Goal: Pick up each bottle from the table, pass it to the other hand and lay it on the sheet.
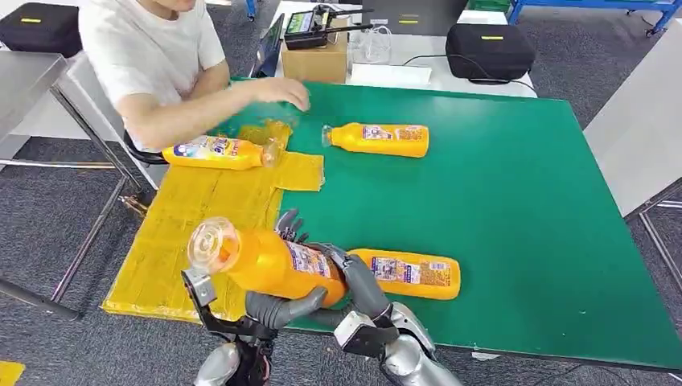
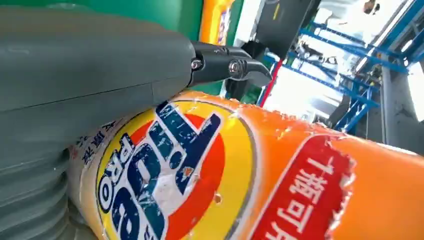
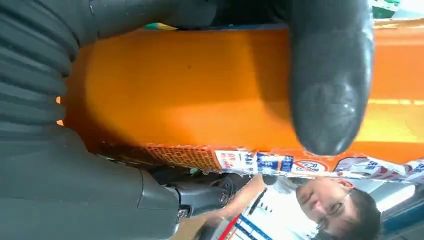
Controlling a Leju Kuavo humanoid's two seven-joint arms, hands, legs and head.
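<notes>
Both hands: my left hand point(image 1: 277, 310) and right hand point(image 1: 354, 281) have fingers clamped on one orange bottle point(image 1: 265, 261), raised near the tabletop's point(image 1: 523, 241) front edge.
Handover tip: I'd confirm one grip before releasing the other.
Beyond: yellow sheet point(image 1: 201, 217) already carries a bottle.
</notes>
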